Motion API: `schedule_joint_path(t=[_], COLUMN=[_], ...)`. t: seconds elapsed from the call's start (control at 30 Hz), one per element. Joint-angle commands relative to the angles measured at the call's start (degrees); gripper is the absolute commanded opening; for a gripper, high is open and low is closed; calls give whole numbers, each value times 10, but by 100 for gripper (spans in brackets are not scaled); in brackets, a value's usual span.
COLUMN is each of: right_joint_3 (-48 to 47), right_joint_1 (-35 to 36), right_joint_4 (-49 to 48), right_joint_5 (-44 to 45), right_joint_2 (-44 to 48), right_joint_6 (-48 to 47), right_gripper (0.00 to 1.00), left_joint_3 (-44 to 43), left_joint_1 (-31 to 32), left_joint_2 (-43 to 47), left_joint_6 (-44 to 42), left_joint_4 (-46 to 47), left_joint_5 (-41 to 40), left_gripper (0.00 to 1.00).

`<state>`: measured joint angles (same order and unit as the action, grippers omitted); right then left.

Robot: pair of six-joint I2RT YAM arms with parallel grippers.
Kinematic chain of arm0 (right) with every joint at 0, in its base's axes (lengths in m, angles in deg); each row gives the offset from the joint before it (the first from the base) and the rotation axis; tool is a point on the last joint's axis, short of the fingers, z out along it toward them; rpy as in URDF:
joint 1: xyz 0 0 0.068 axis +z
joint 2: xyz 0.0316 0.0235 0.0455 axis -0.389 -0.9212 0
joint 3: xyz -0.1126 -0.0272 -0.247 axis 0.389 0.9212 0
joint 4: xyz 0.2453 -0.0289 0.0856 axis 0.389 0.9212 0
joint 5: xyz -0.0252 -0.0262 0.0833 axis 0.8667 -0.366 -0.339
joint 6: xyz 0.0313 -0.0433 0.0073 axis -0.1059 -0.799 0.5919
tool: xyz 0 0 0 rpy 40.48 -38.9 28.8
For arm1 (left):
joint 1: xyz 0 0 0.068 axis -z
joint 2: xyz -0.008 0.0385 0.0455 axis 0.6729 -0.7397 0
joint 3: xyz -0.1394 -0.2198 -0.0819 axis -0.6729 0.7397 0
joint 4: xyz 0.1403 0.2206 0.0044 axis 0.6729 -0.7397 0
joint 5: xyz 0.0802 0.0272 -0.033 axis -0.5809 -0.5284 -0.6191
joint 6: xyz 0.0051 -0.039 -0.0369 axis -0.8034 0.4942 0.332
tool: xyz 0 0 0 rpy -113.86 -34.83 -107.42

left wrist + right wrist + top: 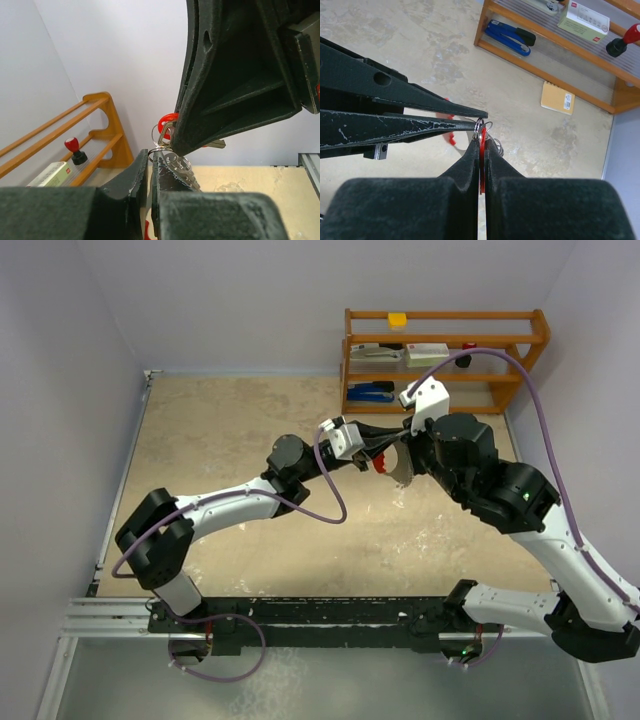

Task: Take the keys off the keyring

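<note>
Keys (216,144) hung in mid-air over the far right part of the table (220,440), just in front of a wooden shelf (445,315). A silvery blade and a red head showed, bunched on the keyring (480,125). The left gripper (482,119) reached in from the left, its jaws narrowed to a closed point and pinching the thin silver ring. The right gripper (481,142) met it tip to tip, jaws squeezed tight on a red-headed key (seen edge-on, a thin red sliver between black fingers). Both arms held the bunch between them, clear of the tabletop.
</note>
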<state>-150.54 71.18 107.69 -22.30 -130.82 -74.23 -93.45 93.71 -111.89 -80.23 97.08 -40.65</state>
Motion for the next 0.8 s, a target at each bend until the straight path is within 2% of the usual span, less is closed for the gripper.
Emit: schedule_joint_path(t=[0.0,0.13,0.4,0.77], right_joint_3=[-11,-11,-5,-4], right_joint_1=[4,4,4,4], right_joint_4=[-39,-39,-51,-54], right_joint_5=[-32,-28,-27,-25], right_joint_2=[-7,-4,0,4], right_joint_6=[4,4,1,-5], right_gripper=[0,0,0,0], left_joint_3=[-42,-41,-21,3], left_joint_1=[13,13,13,13], left_joint_2=[1,7,37,64], left_joint_6=[42,38,40,26], left_joint_4=[76,65,64,75], left_joint_5=[67,56,-51,-123], left_gripper=[0,0,0,0])
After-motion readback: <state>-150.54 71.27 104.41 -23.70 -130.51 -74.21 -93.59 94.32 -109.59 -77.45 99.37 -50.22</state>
